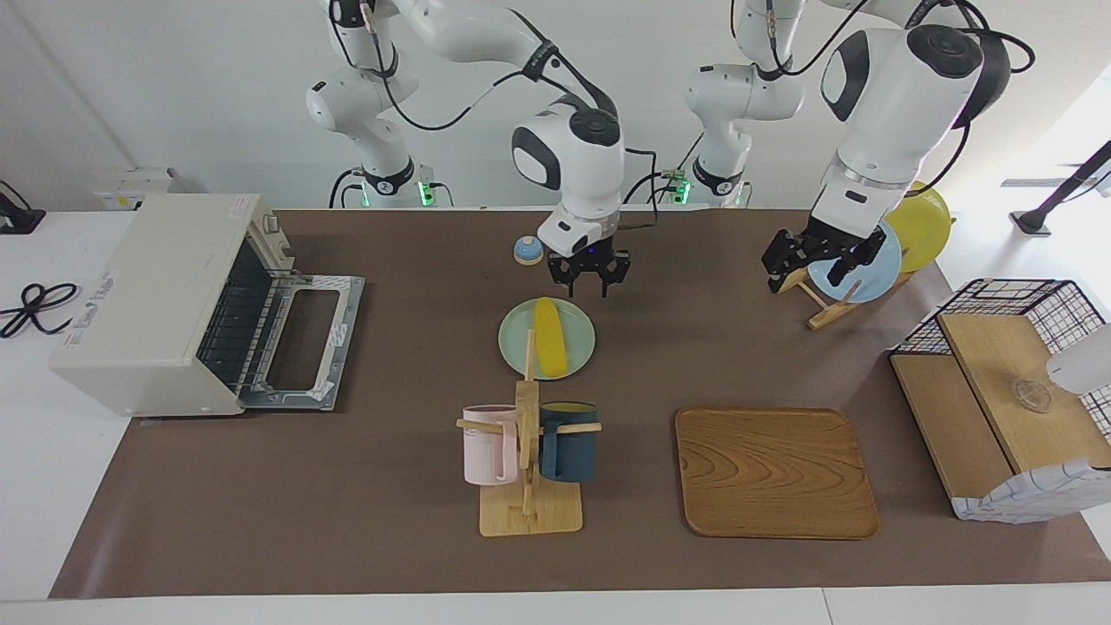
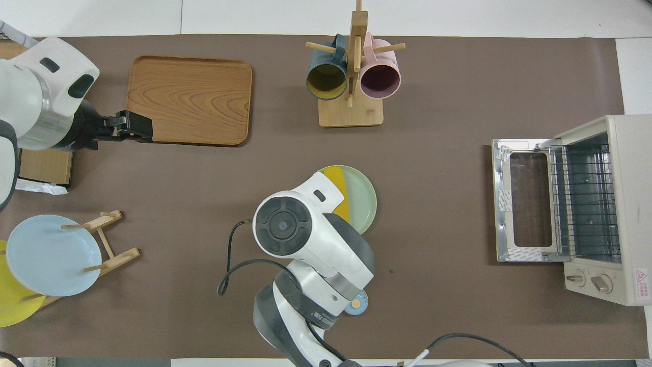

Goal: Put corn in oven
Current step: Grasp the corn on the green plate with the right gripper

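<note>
The yellow corn (image 1: 548, 337) lies on a pale green plate (image 1: 512, 349) in the middle of the table. In the overhead view the corn (image 2: 338, 189) is half hidden under my right arm. My right gripper (image 1: 590, 279) is open and empty, low over the table just at the robots' side of the plate. The off-white oven (image 1: 147, 295) stands at the right arm's end of the table, its door (image 1: 304, 340) folded down open and its wire rack (image 2: 586, 199) bare. My left gripper (image 1: 816, 262) is open and empty, up over the table near the wooden tray.
A mug rack (image 1: 528, 451) with a pink and a dark blue mug stands farther from the robots than the plate. A wooden tray (image 1: 775, 473), a wire-and-wood basket box (image 1: 1015, 391), a rack holding a blue plate (image 1: 868, 269) and a small blue bell (image 1: 528, 250) are also on the table.
</note>
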Robot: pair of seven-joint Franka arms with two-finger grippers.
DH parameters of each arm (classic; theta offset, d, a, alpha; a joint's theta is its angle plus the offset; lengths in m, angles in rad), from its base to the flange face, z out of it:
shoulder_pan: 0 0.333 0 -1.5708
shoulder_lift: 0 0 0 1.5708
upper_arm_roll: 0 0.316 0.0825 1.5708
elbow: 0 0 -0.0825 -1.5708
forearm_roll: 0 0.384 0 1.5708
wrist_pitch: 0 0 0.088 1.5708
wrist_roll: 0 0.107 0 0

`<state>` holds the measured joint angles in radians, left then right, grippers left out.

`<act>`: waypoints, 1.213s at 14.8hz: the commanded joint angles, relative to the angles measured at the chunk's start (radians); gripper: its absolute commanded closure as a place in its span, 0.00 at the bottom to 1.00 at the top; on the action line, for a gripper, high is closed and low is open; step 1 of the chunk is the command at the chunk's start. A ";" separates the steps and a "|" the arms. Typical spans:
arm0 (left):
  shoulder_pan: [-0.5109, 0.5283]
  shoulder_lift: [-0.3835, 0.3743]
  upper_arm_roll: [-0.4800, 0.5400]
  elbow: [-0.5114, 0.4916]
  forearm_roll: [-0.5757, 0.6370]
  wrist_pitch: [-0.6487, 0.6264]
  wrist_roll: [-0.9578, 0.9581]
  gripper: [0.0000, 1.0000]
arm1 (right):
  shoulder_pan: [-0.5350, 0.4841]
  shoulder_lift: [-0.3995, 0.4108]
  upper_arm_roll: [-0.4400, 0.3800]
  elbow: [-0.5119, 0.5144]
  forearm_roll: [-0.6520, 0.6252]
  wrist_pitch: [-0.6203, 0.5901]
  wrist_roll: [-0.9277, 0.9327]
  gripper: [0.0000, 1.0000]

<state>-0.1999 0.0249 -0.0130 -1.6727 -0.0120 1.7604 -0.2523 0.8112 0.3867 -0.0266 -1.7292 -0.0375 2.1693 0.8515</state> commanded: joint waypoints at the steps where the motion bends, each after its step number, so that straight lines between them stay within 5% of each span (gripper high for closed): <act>1: 0.008 -0.020 0.004 -0.004 0.024 -0.041 0.007 0.00 | -0.004 0.077 -0.004 0.042 -0.045 0.029 -0.002 0.39; 6: 0.010 -0.023 0.011 -0.001 0.024 -0.041 0.015 0.00 | -0.004 0.064 -0.004 -0.035 -0.087 0.109 -0.026 0.40; 8: 0.010 -0.033 0.011 -0.007 0.024 -0.041 0.015 0.00 | -0.003 0.063 -0.004 -0.050 -0.087 0.116 -0.026 0.58; 14: 0.036 -0.082 0.011 -0.012 0.024 -0.146 0.088 0.00 | -0.003 0.052 -0.003 -0.093 -0.085 0.148 -0.023 0.63; 15: 0.034 -0.086 0.011 -0.015 0.024 -0.157 0.090 0.00 | -0.003 0.051 -0.003 -0.099 -0.087 0.150 -0.025 0.68; 17: 0.043 -0.102 0.011 -0.024 0.024 -0.188 0.094 0.00 | -0.003 0.050 -0.004 -0.101 -0.087 0.147 -0.026 1.00; 18: 0.063 -0.106 0.007 -0.027 0.024 -0.191 0.105 0.00 | -0.003 0.050 -0.004 -0.099 -0.087 0.139 -0.028 1.00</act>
<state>-0.1667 -0.0529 0.0034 -1.6738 -0.0089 1.5913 -0.1754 0.8153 0.4668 -0.0352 -1.7891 -0.1078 2.2866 0.8397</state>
